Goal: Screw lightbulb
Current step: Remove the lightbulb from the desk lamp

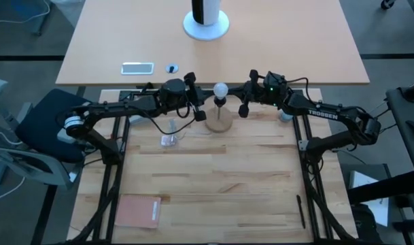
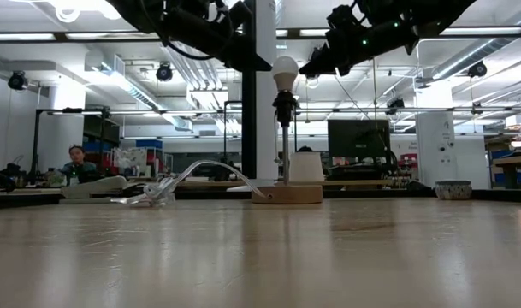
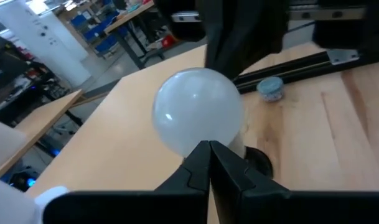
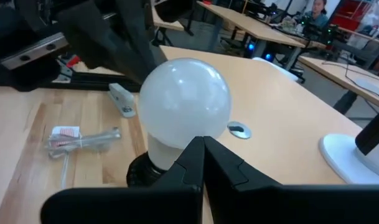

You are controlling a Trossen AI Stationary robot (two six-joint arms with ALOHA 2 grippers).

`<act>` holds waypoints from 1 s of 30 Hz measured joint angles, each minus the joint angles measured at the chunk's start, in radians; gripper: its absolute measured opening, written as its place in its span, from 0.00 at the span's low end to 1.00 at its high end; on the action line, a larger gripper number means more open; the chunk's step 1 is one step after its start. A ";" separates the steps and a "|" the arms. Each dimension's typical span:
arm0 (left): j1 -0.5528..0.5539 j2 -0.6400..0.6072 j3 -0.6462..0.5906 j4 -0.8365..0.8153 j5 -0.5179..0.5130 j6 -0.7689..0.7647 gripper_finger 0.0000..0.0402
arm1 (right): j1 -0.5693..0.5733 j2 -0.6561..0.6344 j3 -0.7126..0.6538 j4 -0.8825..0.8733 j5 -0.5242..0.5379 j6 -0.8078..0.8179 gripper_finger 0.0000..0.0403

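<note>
The frosted white lightbulb (image 1: 220, 89) sits upright on top of the black socket stem (image 2: 285, 137). The stem stands on its round wooden base (image 1: 219, 123) at the table's far middle. My left gripper (image 1: 204, 97) is shut, level with the bulb on its left side, and the bulb shows large in that gripper's wrist view (image 3: 198, 118). My right gripper (image 1: 236, 94) is shut, level with the bulb on its right side, and the bulb also shows large in its wrist view (image 4: 184, 102). In the high view no gap shows between either gripper and the bulb.
A clear plastic wrapper (image 1: 171, 139) lies left of the wooden base. A small bowl (image 3: 269, 88) stands at the far right. A reddish pad (image 1: 139, 211) and a black pen (image 1: 302, 211) lie near the front. On the far desk are a white stand (image 1: 206, 26) and a flat white object (image 1: 137, 67).
</note>
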 joint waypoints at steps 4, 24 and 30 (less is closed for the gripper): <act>0.001 -0.006 0.000 0.015 -0.083 0.000 0.00 | 0.001 -0.014 0.000 -0.006 -0.005 0.000 0.00; 0.000 0.024 0.000 0.055 -0.029 0.007 0.00 | 0.007 -0.002 0.000 0.040 -0.028 0.018 0.00; -0.012 -0.003 0.000 0.020 0.004 0.007 0.00 | 0.006 -0.002 0.000 0.042 0.003 0.017 0.00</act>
